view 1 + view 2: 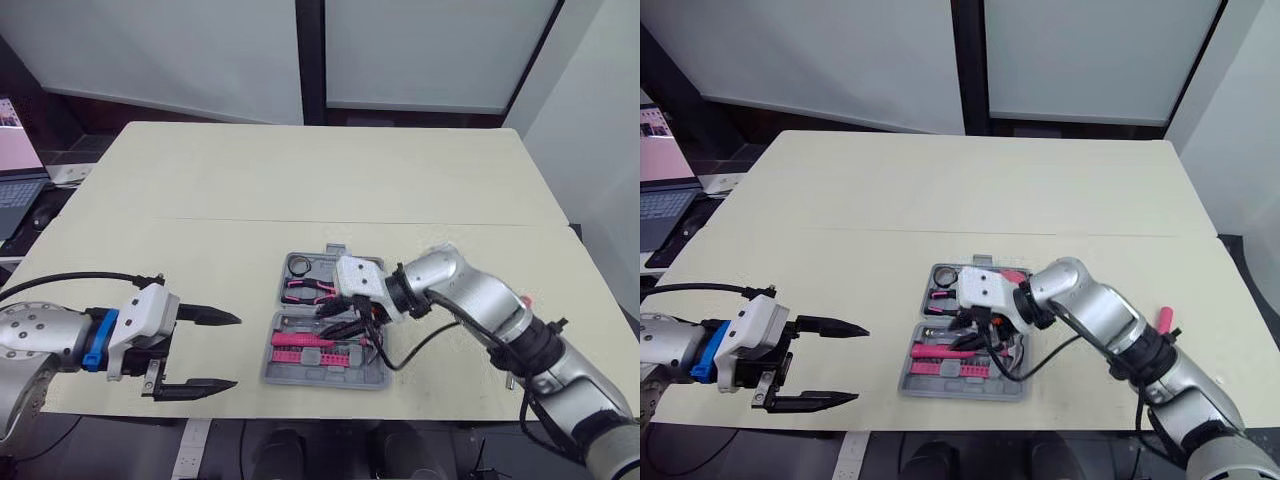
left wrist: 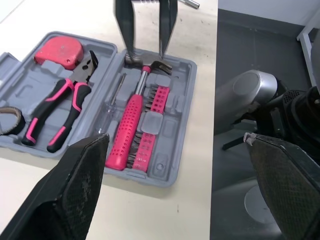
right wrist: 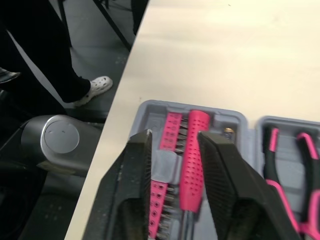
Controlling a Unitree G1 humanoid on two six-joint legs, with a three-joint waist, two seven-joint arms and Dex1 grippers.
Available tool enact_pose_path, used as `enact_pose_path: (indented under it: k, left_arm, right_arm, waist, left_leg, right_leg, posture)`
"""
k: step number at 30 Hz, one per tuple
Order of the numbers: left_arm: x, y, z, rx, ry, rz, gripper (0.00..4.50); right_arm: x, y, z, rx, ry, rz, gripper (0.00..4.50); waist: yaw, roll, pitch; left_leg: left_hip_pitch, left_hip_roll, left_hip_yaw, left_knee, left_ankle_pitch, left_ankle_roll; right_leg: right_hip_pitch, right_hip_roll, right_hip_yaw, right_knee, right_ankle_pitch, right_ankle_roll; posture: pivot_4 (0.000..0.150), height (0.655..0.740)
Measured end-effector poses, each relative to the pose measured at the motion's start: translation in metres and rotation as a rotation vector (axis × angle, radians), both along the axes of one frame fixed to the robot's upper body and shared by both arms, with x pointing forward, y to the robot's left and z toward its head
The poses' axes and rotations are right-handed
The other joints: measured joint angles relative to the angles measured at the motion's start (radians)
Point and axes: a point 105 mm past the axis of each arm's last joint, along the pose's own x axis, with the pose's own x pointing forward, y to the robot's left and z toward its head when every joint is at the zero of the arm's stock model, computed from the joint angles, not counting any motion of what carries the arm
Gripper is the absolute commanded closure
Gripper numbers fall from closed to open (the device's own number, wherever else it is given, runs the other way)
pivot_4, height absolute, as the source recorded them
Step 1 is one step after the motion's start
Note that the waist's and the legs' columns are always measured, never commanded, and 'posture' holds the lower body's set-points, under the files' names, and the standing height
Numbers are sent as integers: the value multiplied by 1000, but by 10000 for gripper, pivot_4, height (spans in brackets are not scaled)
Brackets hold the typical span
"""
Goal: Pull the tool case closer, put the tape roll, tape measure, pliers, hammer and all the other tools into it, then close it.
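Observation:
The grey tool case point(image 1: 327, 379) lies open near the table's front edge. In it are a pink-handled hammer point(image 2: 129, 127), pink-and-black pliers point(image 2: 60, 107), a red tape measure point(image 2: 60, 50), a tape roll point(image 1: 299, 265) and a strip of pink bits point(image 2: 152, 120). My right gripper point(image 1: 340, 320) hangs over the case, closing, its fingers point(image 3: 137, 175) straddling the hammer point(image 3: 192, 160) where it rests in its slot. My left gripper point(image 1: 236, 351) is wide open and holds nothing. It sits to the left of the case by the front edge.
A pink-handled tool point(image 1: 1162, 319) lies on the table to the right, partly hidden behind my right forearm. A laptop point(image 1: 15, 190) sits off the table's left side. Beyond the front edge are a chair base point(image 3: 60, 137) and a person's white shoe point(image 3: 95, 86).

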Motion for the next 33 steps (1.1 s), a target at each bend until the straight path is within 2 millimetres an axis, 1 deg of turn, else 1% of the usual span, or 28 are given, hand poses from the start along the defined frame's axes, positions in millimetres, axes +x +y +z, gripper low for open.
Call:
enact_pose_path:
  k: [3,5,8,12,14,19,28,33]
  left_arm:
    - [0,0,0,0,-1,-1,0]
    - [0,0,0,0,-2,-3,0]
    - [-1,0,0,1,-2,-6,0]
    - [-1,0,0,3,-6,-11,0]
    - [-1,0,0,3,-6,-13,0]
    - [-2,1,-2,4,-1,-15,0]
    - [-4,1,-7,-8,12,10,0]
    - [-1,2,-8,-10,-24,25,0]
  right_arm:
    - [6,9,-8,24,-39,-15,44507]
    - [9,15,-18,32,-35,-48,44804]
    - [6,21,-35,8,-29,-68,44804]
    - [10,18,-58,-72,-58,-109,44804]
    - [12,16,-64,-102,-76,-122,44804]
    - [11,17,-66,-130,-128,-98,44804]
    - [12,15,-70,-132,-102,-132,44804]
    - [11,9,-66,-71,-60,-152,44804]
  waist:
    - [-8,0,0]
    - [-11,0,0]
    - [-11,0,0]
    - [-11,0,0]
    - [-11,0,0]
    - [-11,0,0]
    - [-11,0,-1]
    - [-7,0,-1]
  left_leg:
    - [2,1,1,0,0,0]
    - [2,1,0,-1,0,0]
    - [1,1,0,-1,0,0]
    - [1,0,1,0,0,0]
    - [1,0,2,0,0,0]
    - [3,0,1,-1,0,0]
    - [4,0,1,-1,0,0]
    - [4,0,1,-1,0,0]
  right_leg:
    - [1,1,0,1,0,0]
    - [0,2,1,1,0,0]
    - [0,2,1,1,0,0]
    - [0,2,1,0,0,0]
    - [0,2,1,1,0,0]
    - [1,2,1,1,0,0]
    - [3,2,2,1,0,0]
    - [3,2,2,0,0,0]
  posture:
    - [1500,7400]
    - [1500,7400]
    - [1500,7400]
    - [1500,7400]
    - [1500,7400]
    - [1500,7400]
    - [1500,7400]
    - [1500,7400]
